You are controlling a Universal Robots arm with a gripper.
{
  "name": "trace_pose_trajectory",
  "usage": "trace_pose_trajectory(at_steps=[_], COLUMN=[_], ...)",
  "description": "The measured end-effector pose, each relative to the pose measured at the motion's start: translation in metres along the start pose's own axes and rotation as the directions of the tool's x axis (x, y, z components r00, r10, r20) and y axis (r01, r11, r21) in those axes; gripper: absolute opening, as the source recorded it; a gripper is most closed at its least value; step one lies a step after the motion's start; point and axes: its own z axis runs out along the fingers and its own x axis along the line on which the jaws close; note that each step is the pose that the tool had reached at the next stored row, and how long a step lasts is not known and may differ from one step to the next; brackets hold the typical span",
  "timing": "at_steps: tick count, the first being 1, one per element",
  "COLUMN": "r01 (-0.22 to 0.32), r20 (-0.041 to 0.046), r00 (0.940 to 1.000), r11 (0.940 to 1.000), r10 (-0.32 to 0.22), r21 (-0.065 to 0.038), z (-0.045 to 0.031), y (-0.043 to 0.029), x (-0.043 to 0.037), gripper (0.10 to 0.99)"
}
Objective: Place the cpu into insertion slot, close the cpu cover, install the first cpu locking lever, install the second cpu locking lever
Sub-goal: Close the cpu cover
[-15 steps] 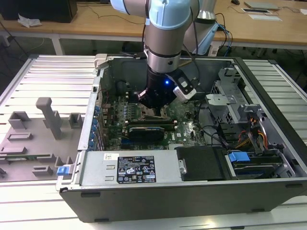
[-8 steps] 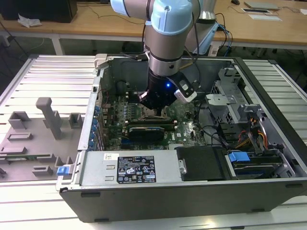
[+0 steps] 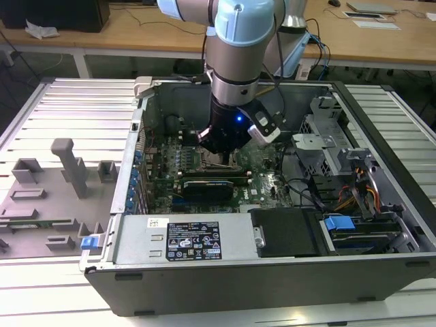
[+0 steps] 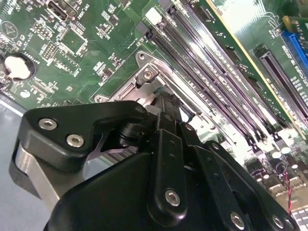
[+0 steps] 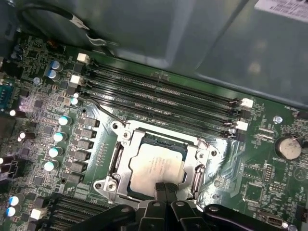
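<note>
The cpu point(image 5: 156, 166), a silver-topped square chip, lies flat in the insertion slot point(image 5: 114, 166) on the green motherboard. The cpu cover point(image 5: 126, 159), a silvery frame, lies down around it. A thin metal locking lever point(image 5: 103, 109) stands free, slanting from the socket's corner across toward the memory slots. My gripper point(image 5: 164, 188) is shut, its black fingertips together at the cover's near edge, touching or just above it. The second wrist view shows the gripper point(image 4: 166, 103) tip against the socket frame point(image 4: 144, 77). In the exterior view the gripper point(image 3: 221, 151) reaches down into the open computer case.
Long black memory slots point(image 5: 163, 98) run beside the socket, capacitors point(image 5: 57, 137) on its other side, a coin battery point(image 5: 287, 147) further off. A black expansion card point(image 3: 214, 184) lies near the arm. Drive cage and cables point(image 3: 354, 177) sit at the exterior view's right, grey fixtures point(image 3: 68, 167) left.
</note>
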Motion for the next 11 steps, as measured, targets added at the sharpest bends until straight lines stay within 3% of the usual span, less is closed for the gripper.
trace_pose_trajectory(at_steps=[5, 7, 11], r01=[-0.002, -0.008, -0.014], r20=[-0.0018, -0.0038, -0.0037], r00=[1.0, 1.0, 0.9999], r11=[1.0, 0.9998, 0.9997], r10=[0.002, 0.009, 0.015], r21=[0.007, 0.017, 0.019], z=[-0.0094, -0.0095, -0.0093], y=[0.0009, 0.0009, 0.0016], x=[-0.0003, -0.0003, -0.0001], gripper=[0.106, 0.106, 0.106])
